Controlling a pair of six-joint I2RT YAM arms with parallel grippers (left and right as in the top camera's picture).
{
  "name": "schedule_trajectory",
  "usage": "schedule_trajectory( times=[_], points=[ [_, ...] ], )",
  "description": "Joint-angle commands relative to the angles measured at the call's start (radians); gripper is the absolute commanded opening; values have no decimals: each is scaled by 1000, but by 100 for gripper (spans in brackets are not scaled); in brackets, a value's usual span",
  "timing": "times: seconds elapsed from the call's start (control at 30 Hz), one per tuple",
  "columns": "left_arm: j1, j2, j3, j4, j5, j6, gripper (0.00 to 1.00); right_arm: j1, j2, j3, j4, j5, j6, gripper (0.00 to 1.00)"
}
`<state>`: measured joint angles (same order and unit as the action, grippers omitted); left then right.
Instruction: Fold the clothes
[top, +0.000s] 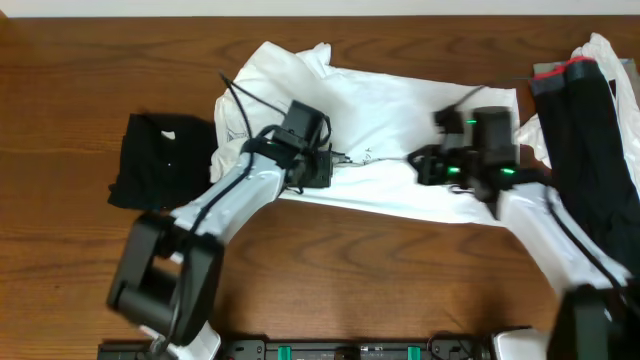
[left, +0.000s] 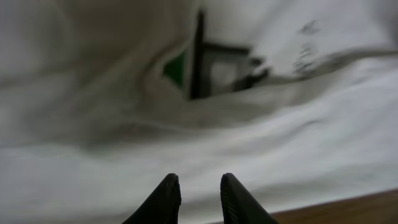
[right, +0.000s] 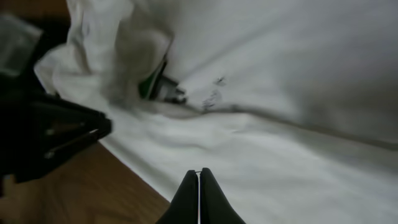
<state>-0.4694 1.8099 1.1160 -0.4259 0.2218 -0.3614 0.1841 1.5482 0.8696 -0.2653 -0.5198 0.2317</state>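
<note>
From overhead, the white shirt (top: 400, 110) lies spread across the middle of the table (top: 400, 280), rumpled, with its lower edge folded into a long band and one corner bunched up at its upper left. A folded black garment (top: 165, 160) sits on the wood just beside the shirt's left end. A pile (top: 590, 120) of black and white clothes with a red strip on top lies against the shirt's right end. The left gripper (top: 325, 168) is over the shirt's lower left part, near the small dark print. The right gripper (top: 425, 165) is over the shirt's lower right part, green lights showing on its body. Both are above the cloth and well apart from each other. In the left wrist view, the two dark fingers (left: 168, 199) stand parted by a narrow gap, released, with white shirt behind them and a strip of wood at the lower right. Farther up the shirt, a fold half covers the green and black print (left: 177, 67), with blurred small text (left: 305, 56) to its right. In the right wrist view, that claw is clenched, its tips pressed together over the shirt's band. Whether any cloth is pinched, I cannot tell. The print peeks from a crease higher up the shirt, and the left arm's dark claw shows blurred beyond the shirt's edge, above bare wood.
</note>
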Motion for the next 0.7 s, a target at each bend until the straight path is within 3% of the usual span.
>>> schedule_trajectory(
  times=[0.0,0.2,0.47,0.67],
  points=[
    [2,36,-11,-2,2,-101,25,68,104,7,57,-38,28,2],
    [2,64,-17,-9,-10,-203,21,114,277,8,251,-164,68,1],
    [2,64,-17,-6,-13,-205,21,125,396,8,392,-231,115,1],
    [2,64,-17,-6,-13,-204,21,125,415,7,430,-127,113,1]
  ],
)
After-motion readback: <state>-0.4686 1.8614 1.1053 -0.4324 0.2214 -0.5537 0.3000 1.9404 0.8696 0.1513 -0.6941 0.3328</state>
